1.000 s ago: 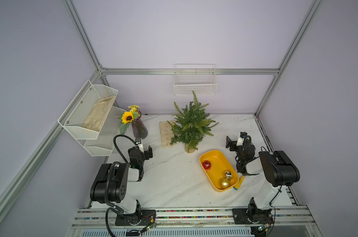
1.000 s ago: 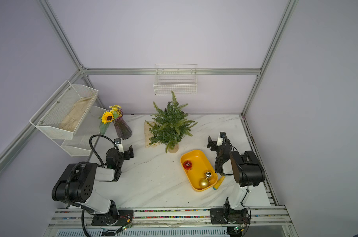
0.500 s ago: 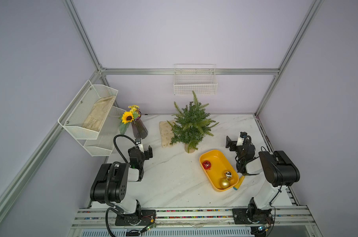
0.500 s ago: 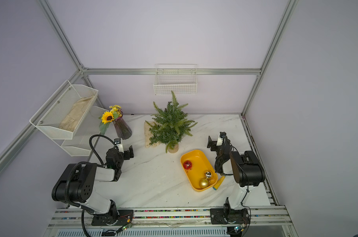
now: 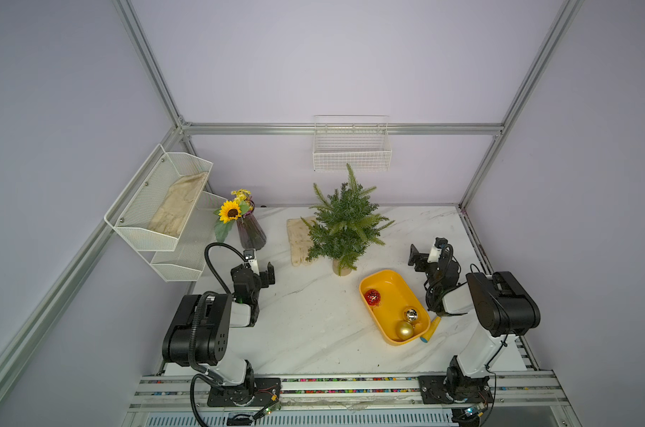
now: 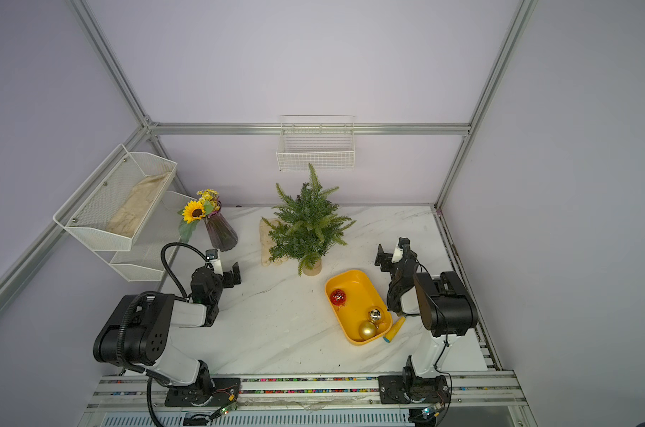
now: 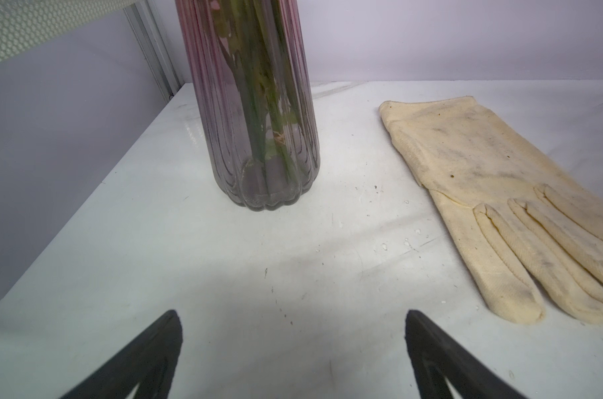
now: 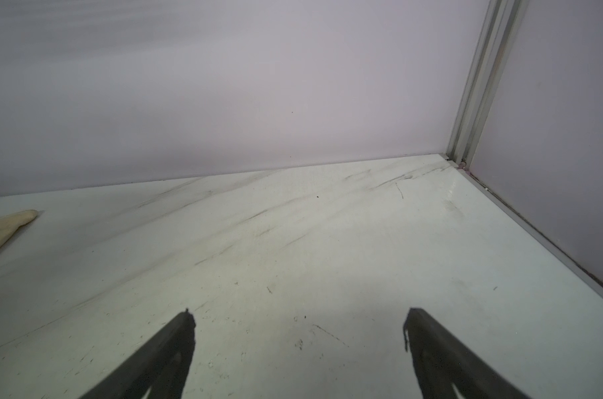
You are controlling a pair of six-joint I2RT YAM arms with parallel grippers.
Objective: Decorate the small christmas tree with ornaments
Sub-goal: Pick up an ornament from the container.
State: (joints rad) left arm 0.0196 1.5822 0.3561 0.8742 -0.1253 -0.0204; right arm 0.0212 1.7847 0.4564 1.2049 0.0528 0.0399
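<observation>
The small christmas tree stands upright on its beige base at the back middle of the marble table. Three ornaments lie in a yellow tray in front of it. They are a red glittery ball, a mirrored ball and a matte gold ball. My left gripper hovers open over bare table, facing the vase. My right gripper is open too, beyond the tray, facing the back right corner. Neither holds anything.
A ribbed glass vase with a sunflower stands at the back left. A beige glove lies beside the tree. A yellow-and-blue toy handle sits by the tray. A wire basket hangs on the back wall, white shelves on the left.
</observation>
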